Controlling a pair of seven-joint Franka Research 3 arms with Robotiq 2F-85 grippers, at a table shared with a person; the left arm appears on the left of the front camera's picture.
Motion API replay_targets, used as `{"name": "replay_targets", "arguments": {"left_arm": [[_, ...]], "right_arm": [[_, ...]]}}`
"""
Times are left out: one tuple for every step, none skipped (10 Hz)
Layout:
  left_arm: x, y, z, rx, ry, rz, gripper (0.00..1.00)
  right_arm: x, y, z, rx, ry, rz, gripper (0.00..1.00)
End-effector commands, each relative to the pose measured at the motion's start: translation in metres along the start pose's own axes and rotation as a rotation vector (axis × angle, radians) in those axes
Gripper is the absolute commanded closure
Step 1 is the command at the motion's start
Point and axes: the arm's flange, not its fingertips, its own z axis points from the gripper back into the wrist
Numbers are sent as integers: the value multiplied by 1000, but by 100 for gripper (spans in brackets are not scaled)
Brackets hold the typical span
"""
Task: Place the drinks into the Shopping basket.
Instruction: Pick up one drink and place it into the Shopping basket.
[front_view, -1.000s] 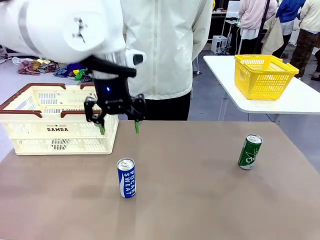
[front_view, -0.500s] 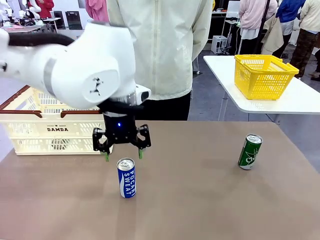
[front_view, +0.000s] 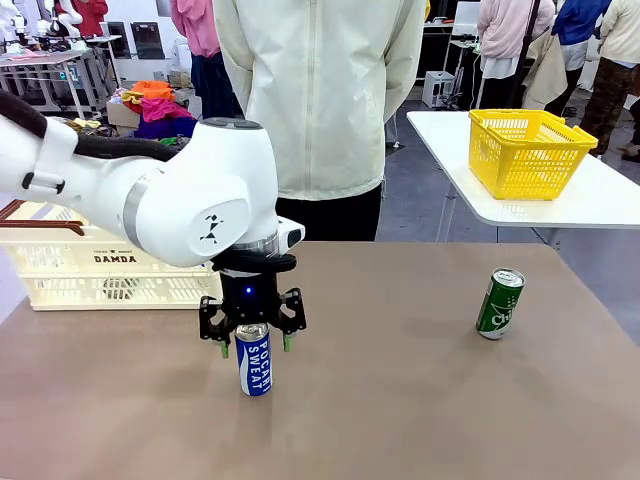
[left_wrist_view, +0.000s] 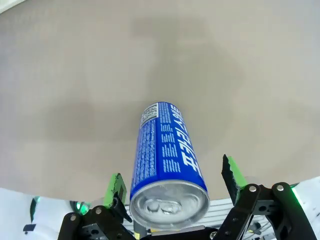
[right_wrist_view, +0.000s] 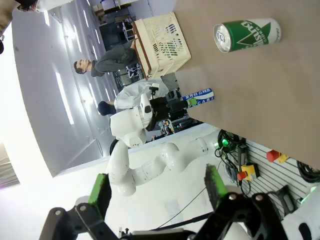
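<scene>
A slim blue drink can (front_view: 254, 366) with white "Pocari Sweat" lettering stands upright on the brown tabletop (front_view: 400, 410), lower centre-left of the front view. In the left wrist view it sits in the lower middle of the frame (left_wrist_view: 167, 155), its silver top and pull tab toward the bottom edge. A slim green drink can (front_view: 499, 304) with white lettering and a silver top stands at middle right, well apart from the blue one. The cream-white slatted plastic shopping basket (front_view: 110, 272), with brown-red rim handles and "DAMDA" on its side, sits at middle left, nearer the blue can.
</scene>
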Motion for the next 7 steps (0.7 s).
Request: {"name": "replay_targets", "arguments": {"left_arm": [[1,5,-4,4,-17,12,0],[2,6,-8,-15,7,-2,0],[2,6,-10,-9,9,1,0],[3,7,-12,-13,8,-5,0],[2,7,-11,-19,-1,-7,0],[2,8,-12,-27,-19,-5,54],[1,9,-11,-27,-28,-11,100]], "right_arm": [[-4,3,2,-7,8,-17,0],[-4,3,2,-7,8,-17,0],[-4,3,2,-7,8,-17,0],[-4,3,2,-7,8,-17,0],[-4,3,2,-7,8,-17,0],[-4,3,2,-7,8,-17,0],[-4,3,2,-7,8,-17,0]]}}
